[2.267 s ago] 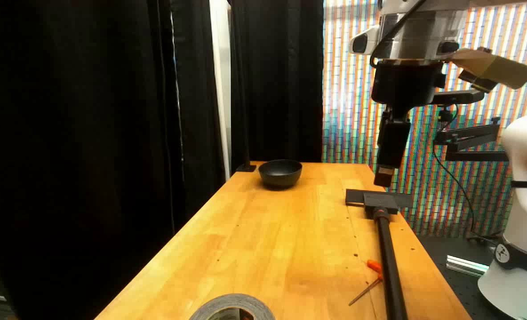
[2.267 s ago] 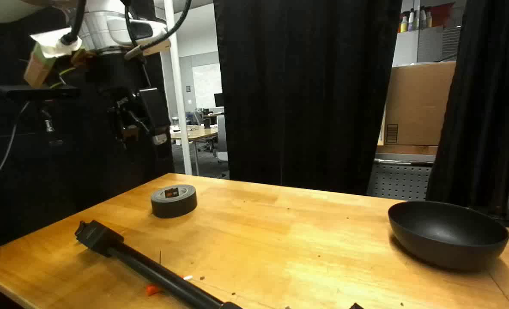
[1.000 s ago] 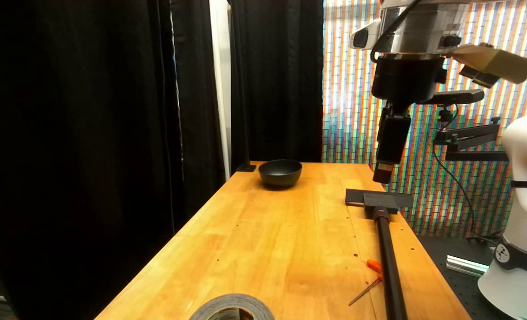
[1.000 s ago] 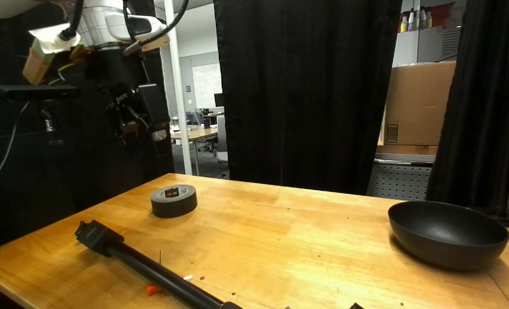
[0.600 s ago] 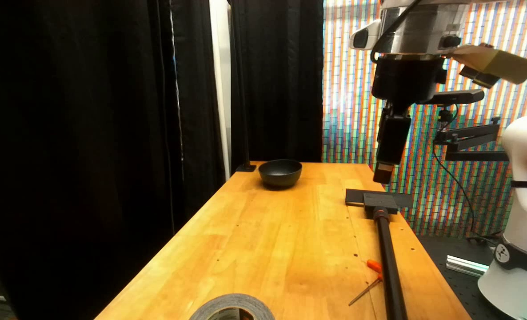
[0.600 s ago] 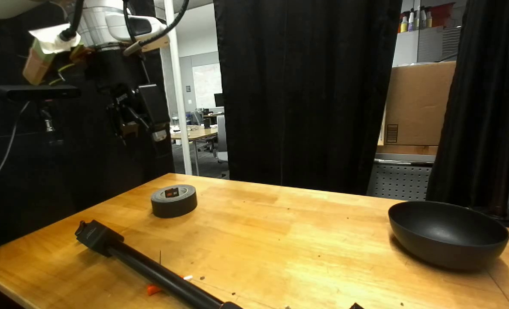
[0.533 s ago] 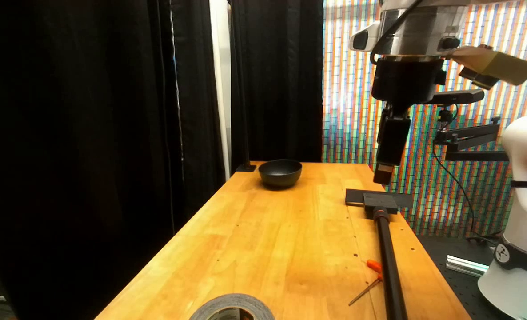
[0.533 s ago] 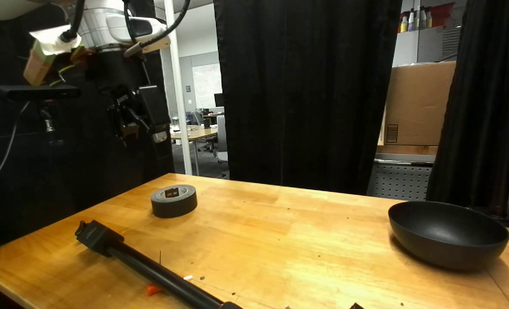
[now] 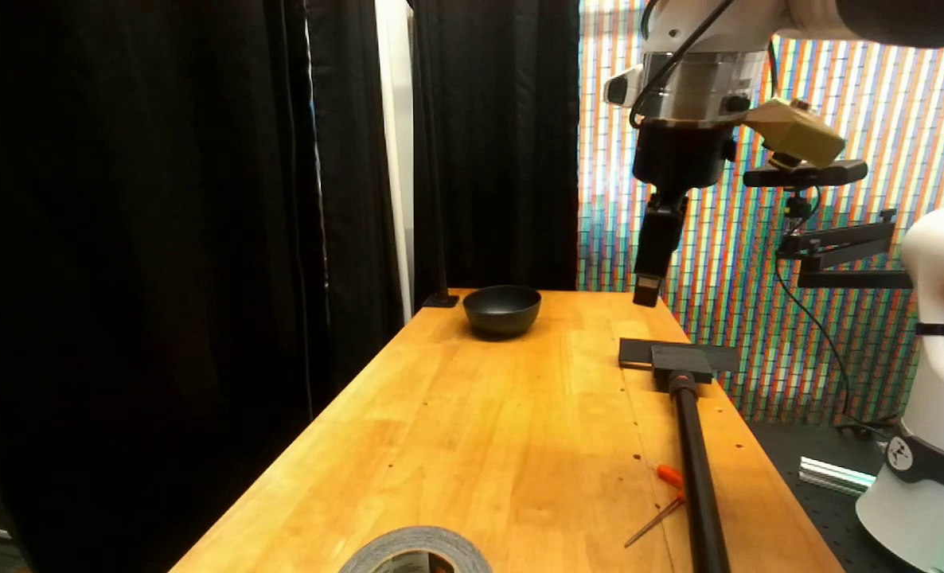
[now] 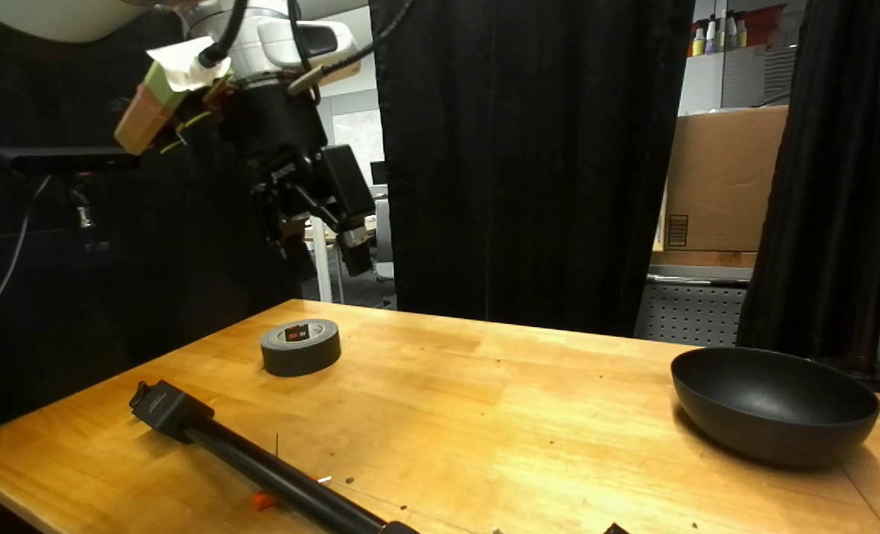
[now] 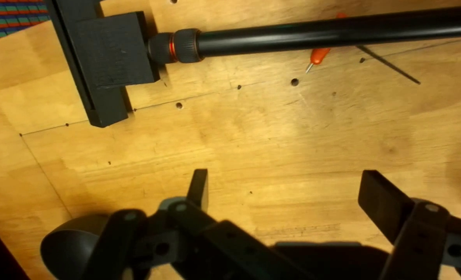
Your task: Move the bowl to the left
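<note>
One bowl (image 10: 777, 415), one tape roll (image 10: 301, 358), one black pole (image 11: 292, 38) on one table (image 10: 484, 415); one gripper (image 11: 285, 184) above, jaws parted

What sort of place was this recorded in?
Probably a robotics lab: a robot arm hangs over a wooden table, and what looks like a camera is mounted nearby.

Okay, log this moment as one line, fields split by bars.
task: move bowl left | gripper: open, empty, above table | bowl: upright on table, apart from gripper | also in view: tape roll, black pole
</note>
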You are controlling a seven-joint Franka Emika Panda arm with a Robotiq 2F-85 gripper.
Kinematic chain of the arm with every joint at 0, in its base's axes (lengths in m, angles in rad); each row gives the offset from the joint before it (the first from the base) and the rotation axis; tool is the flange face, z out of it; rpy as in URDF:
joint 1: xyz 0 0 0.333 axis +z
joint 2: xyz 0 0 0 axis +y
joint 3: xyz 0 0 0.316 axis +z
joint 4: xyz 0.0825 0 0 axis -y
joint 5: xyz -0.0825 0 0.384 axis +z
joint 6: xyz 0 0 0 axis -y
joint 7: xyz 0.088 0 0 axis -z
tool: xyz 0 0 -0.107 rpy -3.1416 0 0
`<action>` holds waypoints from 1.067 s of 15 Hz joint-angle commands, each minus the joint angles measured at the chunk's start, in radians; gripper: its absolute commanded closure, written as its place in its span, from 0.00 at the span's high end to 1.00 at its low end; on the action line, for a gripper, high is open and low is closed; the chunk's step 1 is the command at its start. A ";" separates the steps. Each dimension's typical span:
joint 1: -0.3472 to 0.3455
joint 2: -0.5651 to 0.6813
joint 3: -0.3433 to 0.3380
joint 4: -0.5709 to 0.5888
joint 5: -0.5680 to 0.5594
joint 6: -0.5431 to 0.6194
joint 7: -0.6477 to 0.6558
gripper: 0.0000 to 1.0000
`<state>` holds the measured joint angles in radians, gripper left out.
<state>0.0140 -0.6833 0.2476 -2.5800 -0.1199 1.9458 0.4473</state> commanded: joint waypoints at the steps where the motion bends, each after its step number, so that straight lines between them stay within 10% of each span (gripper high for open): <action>1: -0.040 -0.013 -0.084 -0.046 -0.057 0.107 -0.081 1.00; 16: -0.150 0.178 -0.306 0.010 -0.137 0.406 -0.424 1.00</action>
<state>-0.1294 -0.5625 -0.0277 -2.6278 -0.2548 2.3127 0.0885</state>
